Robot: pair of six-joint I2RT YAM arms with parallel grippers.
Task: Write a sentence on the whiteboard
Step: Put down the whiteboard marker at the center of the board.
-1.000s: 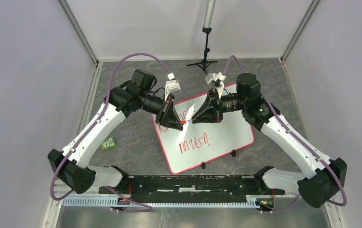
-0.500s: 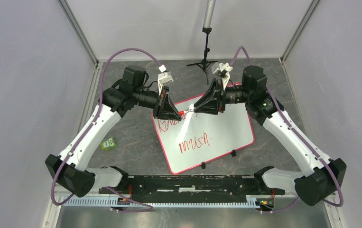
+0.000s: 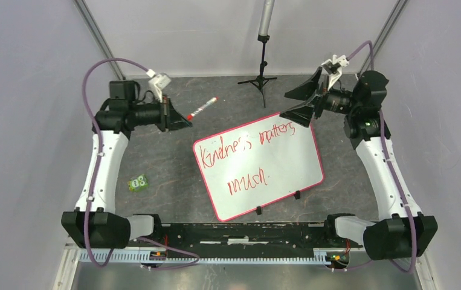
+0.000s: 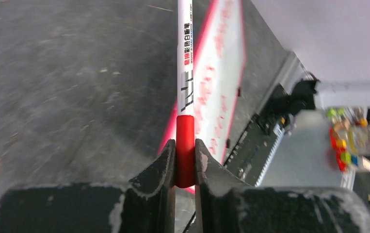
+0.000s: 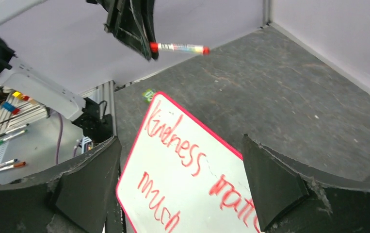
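The whiteboard lies tilted at mid-table, white with a red-pink rim. On it the sentence stands in red marker: "Kindness matters" above "much". My left gripper hovers off the board's far-left corner, shut on the red end of a white marker that points toward the back. The left wrist view shows that marker clamped between the fingers, the whiteboard blurred beyond. My right gripper hangs open above the board's far edge. Between its fingers I see the sentence.
A small green block lies on the dark table left of the board. A black tripod stand rises at the back centre. Black clips sit on the board's near edge. Grey walls close in both sides.
Both arms have drawn apart from over the board. The right gripper opened and pulled back right. The left swung left and back with the marker, uncovering the writing.
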